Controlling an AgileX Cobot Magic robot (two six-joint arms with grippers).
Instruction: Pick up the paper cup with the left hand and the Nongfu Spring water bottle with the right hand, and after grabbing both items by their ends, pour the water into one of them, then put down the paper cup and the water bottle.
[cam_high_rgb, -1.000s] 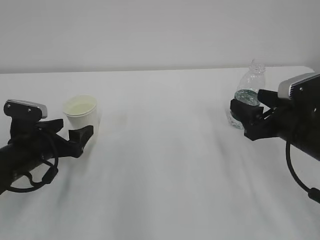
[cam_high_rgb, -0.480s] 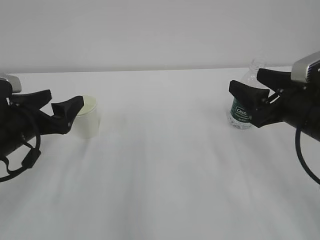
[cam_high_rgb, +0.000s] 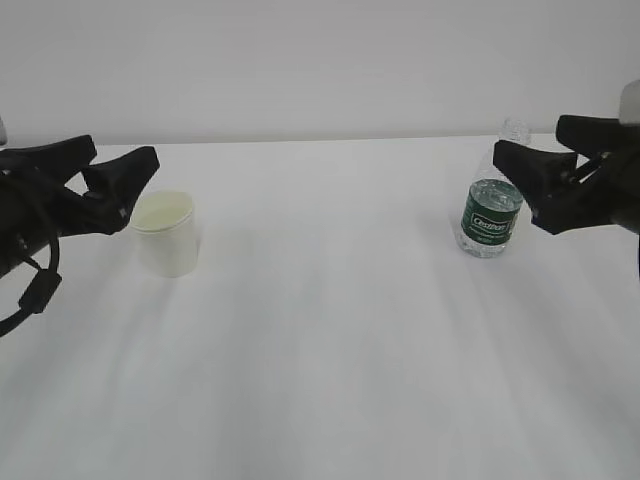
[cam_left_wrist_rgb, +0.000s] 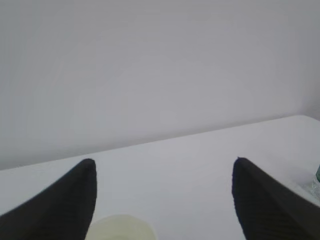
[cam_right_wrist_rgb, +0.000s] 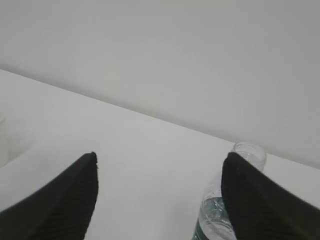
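Paper cup (cam_high_rgb: 166, 233) below left gripper (cam_high_rgb: 112, 172) | bottle (cam_high_rgb: 490, 205) beside right gripper (cam_high_rgb: 535, 160)

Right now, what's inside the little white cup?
The paper cup shows only its pale cream inside wall from the exterior view. Its bottom is hidden by the rim, so whether water is in it cannot be told.

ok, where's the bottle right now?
In the exterior view the bottle stands upright on the table's right side, just left of the open right gripper, not held.
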